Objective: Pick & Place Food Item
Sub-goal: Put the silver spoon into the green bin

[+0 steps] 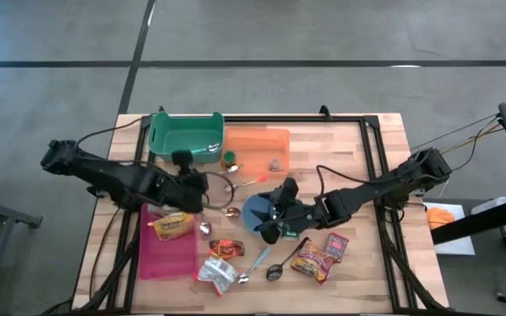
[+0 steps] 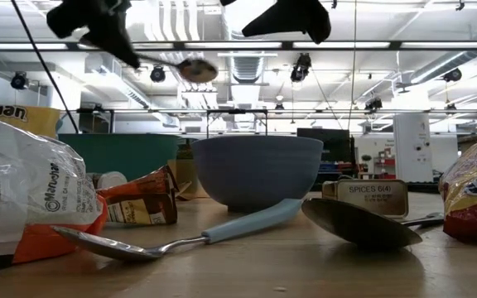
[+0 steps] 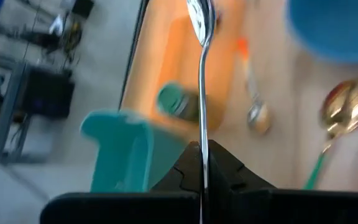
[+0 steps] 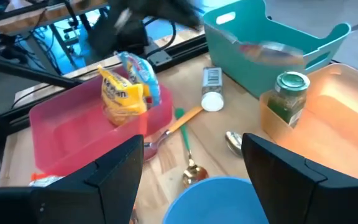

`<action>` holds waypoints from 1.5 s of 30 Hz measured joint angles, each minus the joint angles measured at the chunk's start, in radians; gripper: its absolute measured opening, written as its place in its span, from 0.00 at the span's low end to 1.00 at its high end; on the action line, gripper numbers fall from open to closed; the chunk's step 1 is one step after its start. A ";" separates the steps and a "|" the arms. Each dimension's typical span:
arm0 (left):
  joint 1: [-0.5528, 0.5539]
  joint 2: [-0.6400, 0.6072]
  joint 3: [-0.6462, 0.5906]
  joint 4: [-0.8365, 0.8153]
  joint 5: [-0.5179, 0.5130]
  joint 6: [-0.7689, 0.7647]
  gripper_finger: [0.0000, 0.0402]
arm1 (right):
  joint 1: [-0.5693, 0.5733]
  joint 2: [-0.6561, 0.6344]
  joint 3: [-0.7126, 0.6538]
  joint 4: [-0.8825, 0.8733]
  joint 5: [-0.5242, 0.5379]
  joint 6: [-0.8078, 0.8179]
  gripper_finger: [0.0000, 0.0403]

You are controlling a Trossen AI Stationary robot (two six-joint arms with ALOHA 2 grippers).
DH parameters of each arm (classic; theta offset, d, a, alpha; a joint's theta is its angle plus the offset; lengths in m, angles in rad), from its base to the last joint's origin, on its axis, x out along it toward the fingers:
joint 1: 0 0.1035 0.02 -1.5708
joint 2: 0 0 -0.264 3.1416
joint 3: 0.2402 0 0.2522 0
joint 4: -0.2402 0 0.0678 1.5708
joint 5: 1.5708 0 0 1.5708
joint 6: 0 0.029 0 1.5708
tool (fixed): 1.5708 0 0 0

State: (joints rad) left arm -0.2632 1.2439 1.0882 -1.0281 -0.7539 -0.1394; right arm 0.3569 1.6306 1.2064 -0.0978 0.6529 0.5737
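My left gripper [image 1: 198, 190] hangs over the table's middle left, between the green bin [image 1: 185, 136] and the pink tray [image 1: 167, 250]. It is shut on a metal spoon [image 3: 201, 74], which shows high in the low view too [image 2: 190, 68]. My right gripper [image 1: 275, 223] stands open above the blue bowl [image 1: 257, 211], and nothing is between its fingers [image 4: 114, 174]. A yellow food bag [image 1: 172, 226] lies in the pink tray. Two snack packets [image 1: 319, 254] lie flat on the wood at the near right. A small red packet [image 1: 225, 247] and a silver bag [image 1: 218, 274] lie near the front. My left gripper pinches the spoon's handle near its free end [image 3: 202, 152] between its two shut fingers. The spoon runs straight on from the fingertips, with its bowl end [image 3: 200, 17] farthest from them. It is lifted well clear of the table.
An orange tray [image 1: 257, 147] lies at the back, with a green-lidded jar [image 1: 229, 161] by its left edge. Loose spoons lie around the bowl: an orange-handled one [image 1: 249, 183], a blue-handled one [image 1: 258, 260] and a dark one [image 1: 275, 271]. A spice tin [image 2: 377, 195] stands near the front.
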 joint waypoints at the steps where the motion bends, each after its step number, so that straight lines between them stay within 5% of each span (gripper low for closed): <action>1: 0.041 -0.012 0.000 -0.023 0.004 0.004 0.00 | 0.003 0.000 0.000 0.000 0.000 -0.004 0.66; 13: 0.723 -0.026 0.000 0.006 0.329 0.290 0.00 | 0.012 -0.002 0.000 -0.012 -0.007 -0.088 0.66; 17: 0.854 0.006 0.000 0.002 0.445 0.429 0.00 | 0.012 -0.006 -0.001 -0.020 -0.007 -0.125 0.66; 22: 0.900 0.076 0.000 0.008 0.545 0.523 0.00 | 0.012 -0.006 -0.001 -0.026 -0.007 -0.133 0.66; 33: 0.911 0.283 0.000 0.047 0.577 0.471 0.00 | 0.015 -0.006 -0.001 -0.026 -0.010 -0.120 0.66; 45: 0.973 0.337 -0.007 0.086 0.670 0.472 0.00 | 0.020 -0.006 -0.001 -0.026 -0.061 -0.100 0.66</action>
State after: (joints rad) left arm 0.7102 1.5805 1.0808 -0.9422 -0.0843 0.3325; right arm 0.3771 1.6245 1.2057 -0.1240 0.5915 0.4739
